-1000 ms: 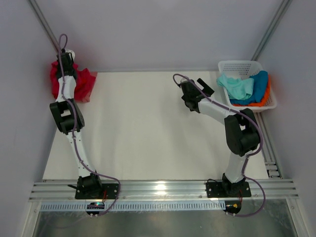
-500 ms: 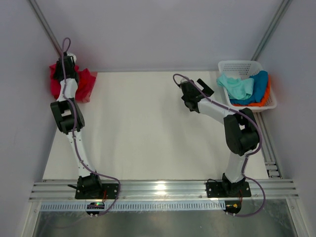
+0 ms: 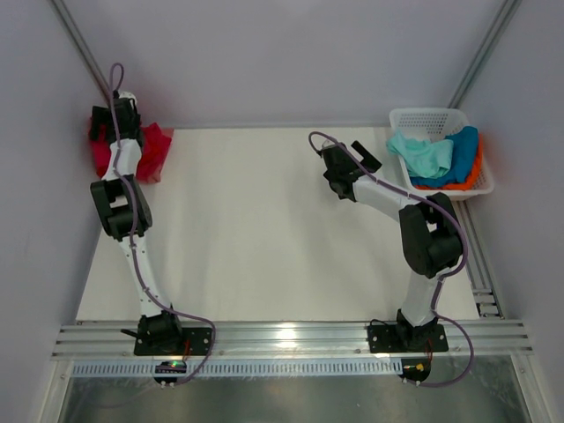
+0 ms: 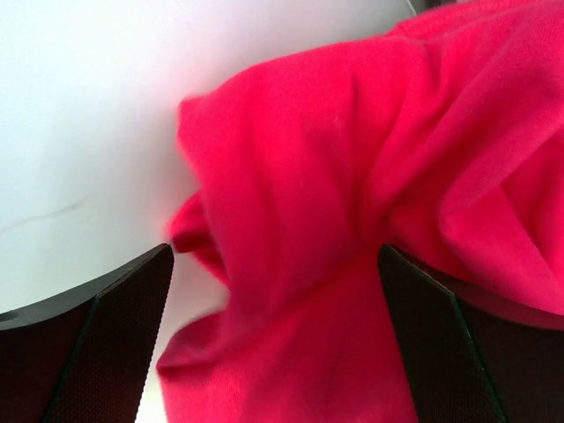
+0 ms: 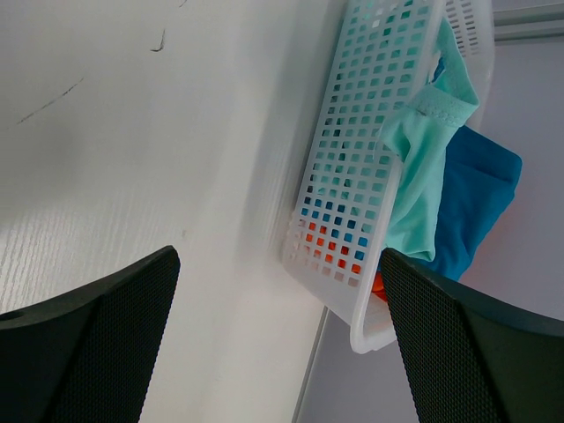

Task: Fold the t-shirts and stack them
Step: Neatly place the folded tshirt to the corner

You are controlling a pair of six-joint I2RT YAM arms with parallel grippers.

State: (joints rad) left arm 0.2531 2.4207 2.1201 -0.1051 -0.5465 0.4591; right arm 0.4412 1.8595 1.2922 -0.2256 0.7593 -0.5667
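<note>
Cloth bunched at far-left corner of tabletop [image 3: 264,229]: crimson-pink tee [image 4: 352,167]. Left pincer [image 4: 275,264]: gapes wide just above it, one finger either side of the folds, clamps nothing. Right pincer [image 5: 278,264]: spread wide too, holds nothing, hovers over tabletop beside white lattice basket [image 5: 352,159]. Inside basket: mint-green tee [image 3: 421,154] atop blue tee [image 3: 463,145], orange tee [image 3: 480,172] underneath.

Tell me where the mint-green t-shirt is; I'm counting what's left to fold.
In the top view, the mint-green t-shirt lies in the white basket at the far right corner of the table, on top of the blue t-shirt.
</note>
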